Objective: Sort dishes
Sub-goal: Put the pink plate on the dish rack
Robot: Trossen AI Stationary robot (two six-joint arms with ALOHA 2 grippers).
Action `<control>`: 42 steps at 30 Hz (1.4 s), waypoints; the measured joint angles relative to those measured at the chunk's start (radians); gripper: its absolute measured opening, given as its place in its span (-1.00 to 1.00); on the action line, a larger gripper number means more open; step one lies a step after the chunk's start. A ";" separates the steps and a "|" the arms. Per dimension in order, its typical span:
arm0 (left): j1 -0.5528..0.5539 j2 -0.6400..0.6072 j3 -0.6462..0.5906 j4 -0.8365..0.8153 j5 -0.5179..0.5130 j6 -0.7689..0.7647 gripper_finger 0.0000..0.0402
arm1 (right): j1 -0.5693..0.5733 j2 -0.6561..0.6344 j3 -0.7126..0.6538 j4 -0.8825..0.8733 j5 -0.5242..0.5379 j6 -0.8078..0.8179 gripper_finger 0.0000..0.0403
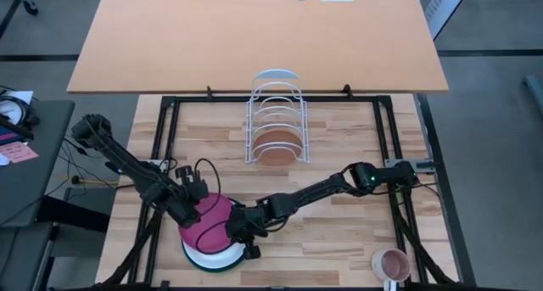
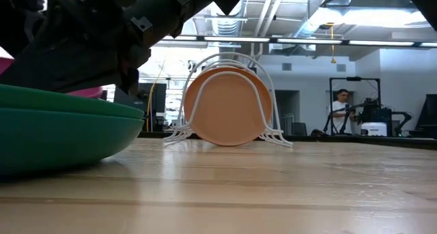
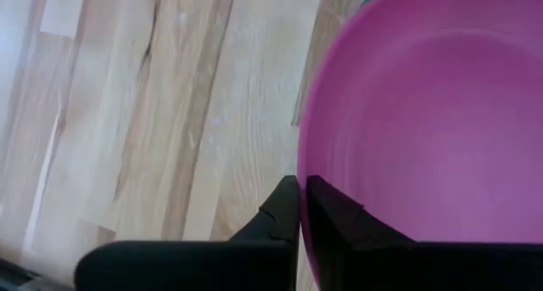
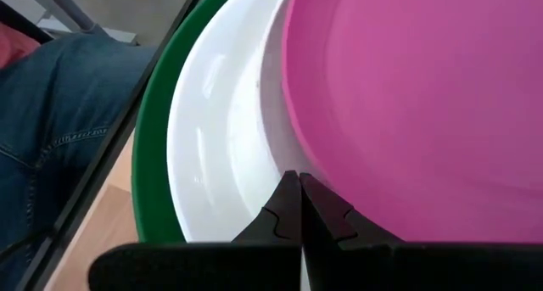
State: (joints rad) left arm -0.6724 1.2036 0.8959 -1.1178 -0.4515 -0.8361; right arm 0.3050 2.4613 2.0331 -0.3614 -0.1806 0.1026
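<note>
Seen from above, a stack of plates is sitting at about 7 o'clock on the wooden table [image 1: 339, 240], near its front edge. The green plate [image 4: 157, 121] is lying at the bottom, the white plate [image 4: 221, 147] is resting in it, and the pink plate [image 1: 208, 223] is lying tilted on top. The left gripper [image 1: 193, 208] is closing narrowly on the pink plate's rim from the 10 o'clock side of the stack; its wrist view is showing the two fingers [image 3: 284, 215] pinching that rim. The right gripper [image 1: 240, 226] is reaching in from the 3 o'clock side, its fingers shut and empty beside the pink plate's edge just above the white plate. A small pink mug [image 1: 393, 264] is standing at about 5 o'clock, well apart from the stack. Farther back, at 12 o'clock, the brown plate [image 2: 229, 108] is standing upright in a white wire rack [image 1: 276, 113]. Beyond the table, a person [image 2: 339, 111] is standing in the room.
</note>
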 joint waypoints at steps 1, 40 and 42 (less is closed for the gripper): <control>0.000 -0.004 0.012 -0.006 -0.008 0.003 -0.98 | 0.000 -0.007 -0.001 -0.006 0.000 0.001 -1.00; 0.038 -0.232 0.408 -0.263 -1.068 0.253 -1.00 | 0.185 -0.646 0.000 -0.917 0.943 0.301 -0.96; 0.073 -0.268 0.406 -0.259 -1.071 0.252 -1.00 | 0.186 -0.639 0.000 -0.945 0.943 0.313 -0.96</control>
State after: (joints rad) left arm -0.5994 0.9357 1.3022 -1.3771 -1.5225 -0.5844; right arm 0.4912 1.8222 2.0331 -1.3069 0.7628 0.4161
